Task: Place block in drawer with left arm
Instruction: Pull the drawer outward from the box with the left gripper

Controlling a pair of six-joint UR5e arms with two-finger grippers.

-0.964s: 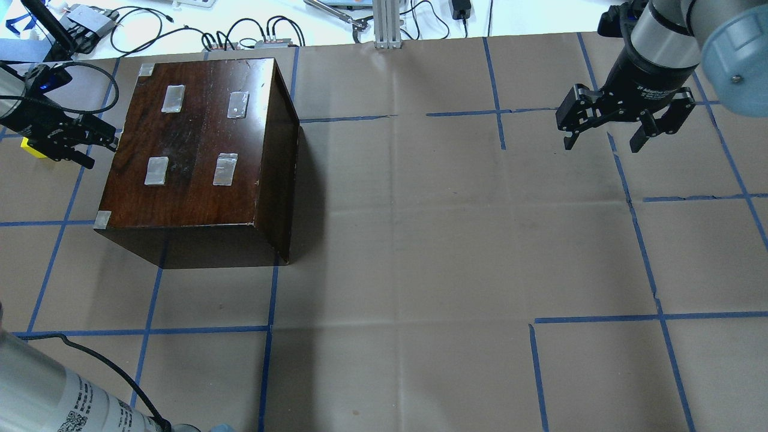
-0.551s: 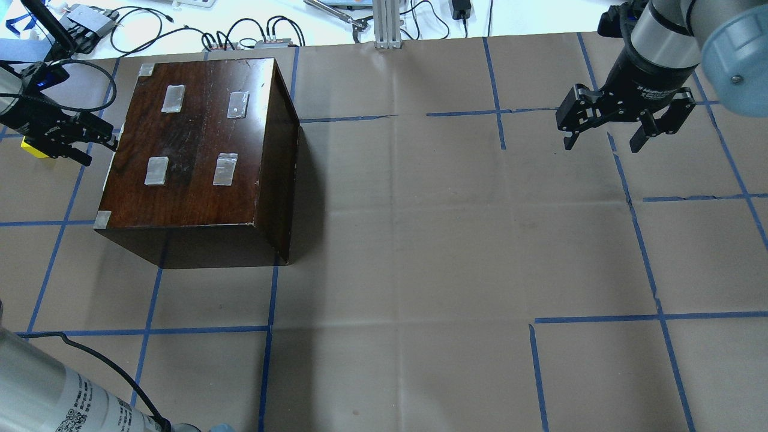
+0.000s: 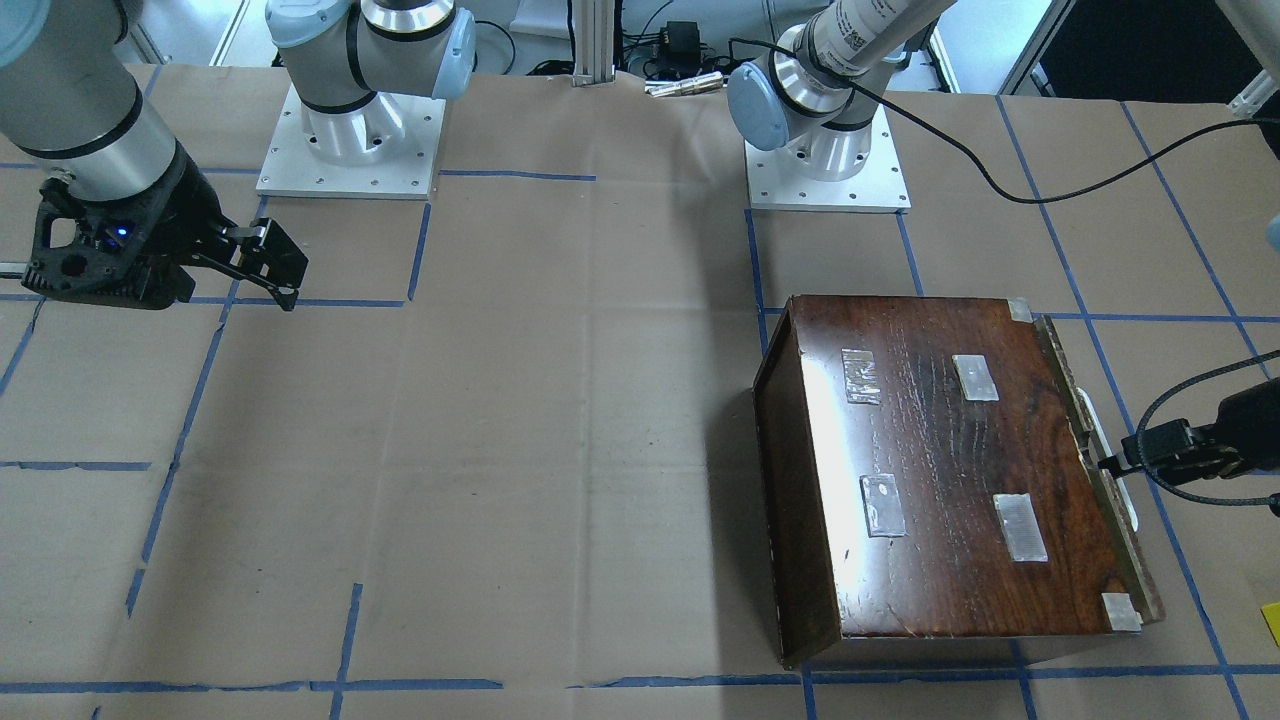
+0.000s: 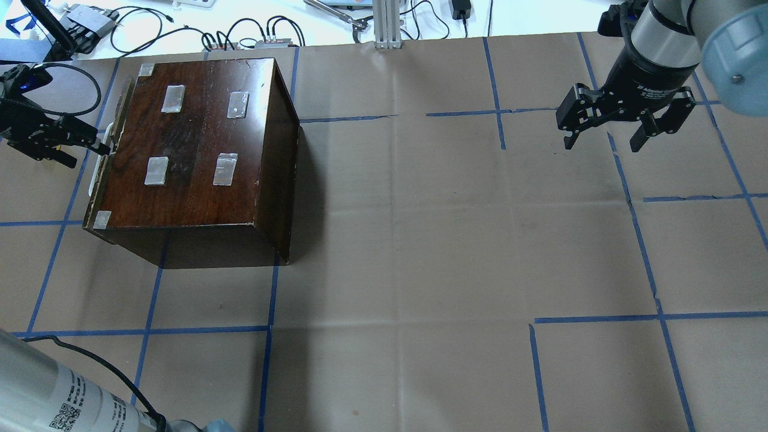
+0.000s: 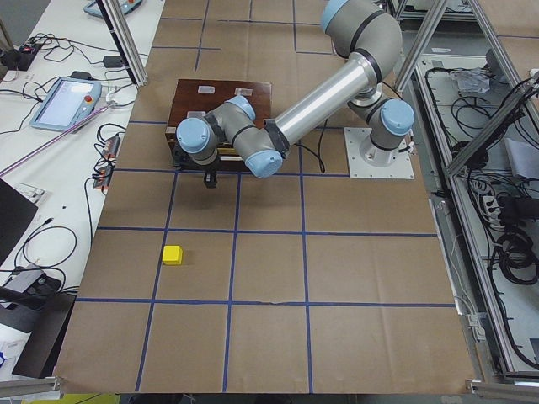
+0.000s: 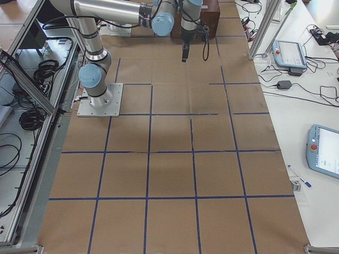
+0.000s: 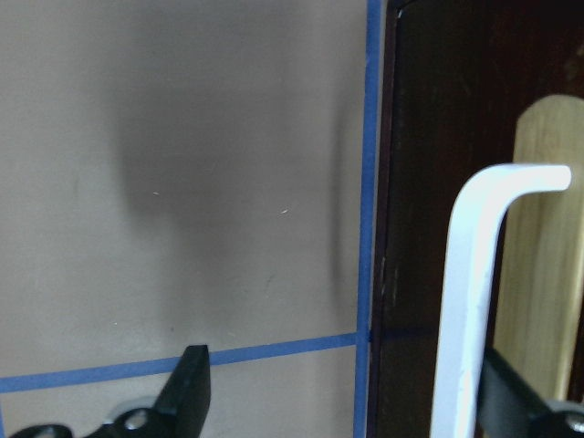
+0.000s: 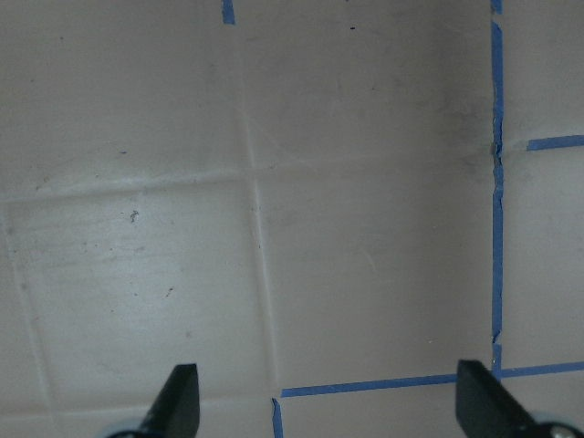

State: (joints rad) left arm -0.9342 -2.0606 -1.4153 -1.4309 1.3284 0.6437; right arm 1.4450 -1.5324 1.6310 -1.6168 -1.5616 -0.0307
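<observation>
The block [image 3: 1272, 622] is only a yellow sliver, cut by the front-facing view's right edge. In the left wrist view the left gripper [image 7: 351, 406] shows just two fingertips at the bottom edge. The white handle [image 7: 465, 310] runs off below, and the drawer [image 7: 547, 274] is a dark brown front with a pale wood strip, cut by the right edge.

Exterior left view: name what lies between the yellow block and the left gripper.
Only bare brown paper crossed by one blue tape line separates block and left gripper there.
</observation>
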